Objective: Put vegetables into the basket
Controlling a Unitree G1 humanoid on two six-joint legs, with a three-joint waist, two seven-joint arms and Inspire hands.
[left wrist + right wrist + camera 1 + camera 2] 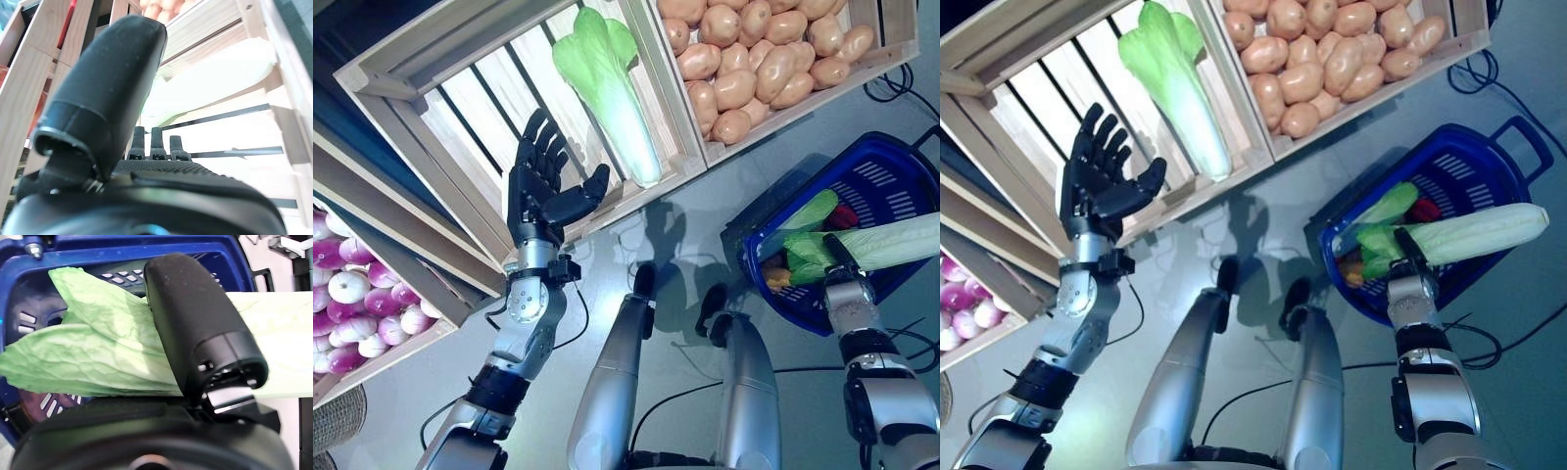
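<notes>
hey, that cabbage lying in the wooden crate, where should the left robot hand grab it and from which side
Probably the pale stalk end of the cabbage, nearest the crate's front edge: firmer and narrower than the leafy top. The left robot hand, open just beside it, could come from the robot's left, across the slats.

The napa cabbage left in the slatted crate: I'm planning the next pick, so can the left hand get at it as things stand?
Probably yes. The left hand is open over the slatted crate, beside the napa cabbage, with nothing between them. The right hand holds another cabbage over the blue basket.
</notes>
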